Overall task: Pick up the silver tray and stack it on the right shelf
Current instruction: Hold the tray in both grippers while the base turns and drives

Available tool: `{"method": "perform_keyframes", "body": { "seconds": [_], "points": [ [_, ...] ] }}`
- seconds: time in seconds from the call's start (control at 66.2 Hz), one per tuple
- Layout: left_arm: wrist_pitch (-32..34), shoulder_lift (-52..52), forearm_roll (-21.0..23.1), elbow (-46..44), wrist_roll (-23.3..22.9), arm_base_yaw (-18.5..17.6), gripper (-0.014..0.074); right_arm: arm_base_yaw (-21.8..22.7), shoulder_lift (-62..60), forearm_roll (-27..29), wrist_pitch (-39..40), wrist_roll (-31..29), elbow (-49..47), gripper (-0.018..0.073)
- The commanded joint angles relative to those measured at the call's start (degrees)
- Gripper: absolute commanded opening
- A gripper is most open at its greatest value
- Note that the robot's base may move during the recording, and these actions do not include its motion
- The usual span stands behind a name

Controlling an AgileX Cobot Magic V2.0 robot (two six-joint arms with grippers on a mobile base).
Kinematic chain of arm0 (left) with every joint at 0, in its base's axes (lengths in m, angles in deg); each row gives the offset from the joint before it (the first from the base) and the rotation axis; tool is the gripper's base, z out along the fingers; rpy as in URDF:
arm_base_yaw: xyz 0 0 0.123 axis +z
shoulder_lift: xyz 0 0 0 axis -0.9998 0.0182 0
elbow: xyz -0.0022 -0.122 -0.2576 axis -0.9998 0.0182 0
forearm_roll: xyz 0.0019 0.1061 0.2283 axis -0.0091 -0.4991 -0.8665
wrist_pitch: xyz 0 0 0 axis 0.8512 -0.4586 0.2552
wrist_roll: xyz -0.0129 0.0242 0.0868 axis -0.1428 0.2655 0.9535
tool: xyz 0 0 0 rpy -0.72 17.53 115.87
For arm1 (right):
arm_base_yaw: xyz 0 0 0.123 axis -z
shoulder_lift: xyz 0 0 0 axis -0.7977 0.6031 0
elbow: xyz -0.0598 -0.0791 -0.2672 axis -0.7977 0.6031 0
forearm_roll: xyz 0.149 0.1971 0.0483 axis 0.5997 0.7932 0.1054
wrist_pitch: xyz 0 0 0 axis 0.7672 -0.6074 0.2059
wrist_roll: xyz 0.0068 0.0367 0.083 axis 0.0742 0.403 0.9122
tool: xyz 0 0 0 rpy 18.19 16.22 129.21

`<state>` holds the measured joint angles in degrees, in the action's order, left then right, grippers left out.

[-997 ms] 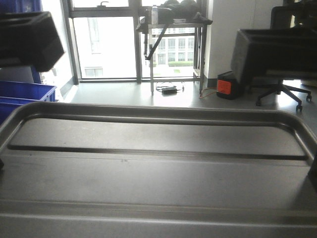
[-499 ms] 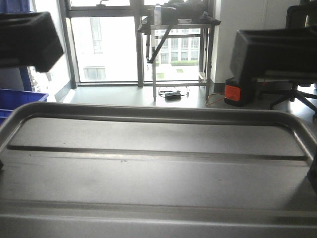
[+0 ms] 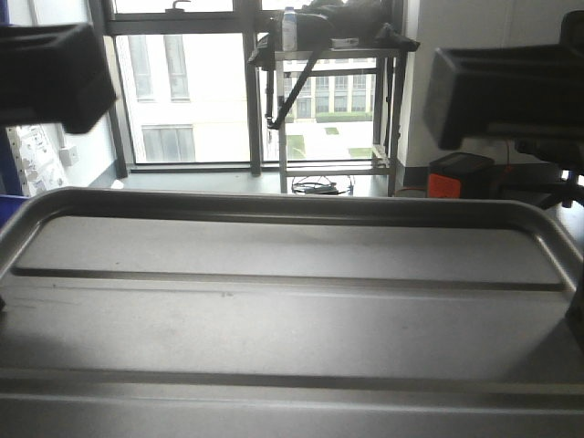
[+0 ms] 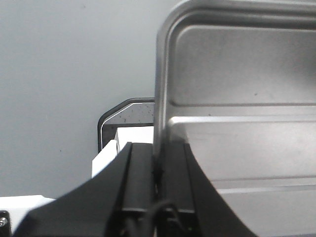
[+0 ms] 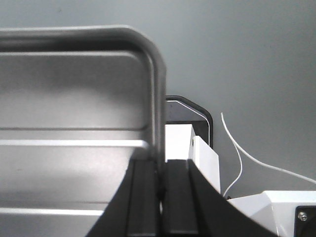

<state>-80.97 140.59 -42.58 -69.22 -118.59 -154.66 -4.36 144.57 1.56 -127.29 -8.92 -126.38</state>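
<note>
Tray pose in the front view is unchanged over the last second. The silver tray (image 3: 292,310) fills the lower frame, level, both ribs visible, carried between the two grippers. What changed is the background: the window (image 3: 182,91) and the steel table (image 3: 333,109) beyond the grippers have grown and slid lower, the orange-and-black box (image 3: 449,182) has drifted out to the right, and the blue bins (image 3: 7,205) on the left-gripper side are nearly off frame. Judgement: the base is rolling forward with the arms frozen, so this is the carry phase. The grab is done and the placing has not started. Left gripper (image 4: 157,168) has its jaws pinched onto the tray's left short rim, rim edge standing up between the pads, no gap visible. Right gripper (image 5: 160,173) is the same on the opposite short rim, jaws closed tight on the metal. The tray floor extends inward from each gripper toward the other, and below both are white and black parts of the base, with grey floor around them. A white cable (image 5: 242,158) lies outboard of the right gripper, not touching the tray. No roller shelf shows in any view, so the right shelf's position relative to the grippers can't be told. Likely more driving or turning is needed before the stacking. The thin rim pinch on both sides looks like the weak point if the base jolts.
</note>
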Motion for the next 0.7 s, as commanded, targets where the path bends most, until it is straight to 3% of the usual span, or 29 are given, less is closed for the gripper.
{"method": "perform_keyframes", "body": {
  "seconds": [0.0, 0.68],
  "points": [
    [-12.5, -1.3, -3.2, -1.1, -0.1, 0.0, -0.0101, 0.2, -1.0, -3.8, -9.0, -0.2, -1.4, 0.0056],
    [-12.5, -1.3, -3.1, -1.1, -0.1, 0.0, -0.0101, 0.2, -1.0, -3.8, -9.0, -0.2, -1.4, 0.0056]
  ]
}}
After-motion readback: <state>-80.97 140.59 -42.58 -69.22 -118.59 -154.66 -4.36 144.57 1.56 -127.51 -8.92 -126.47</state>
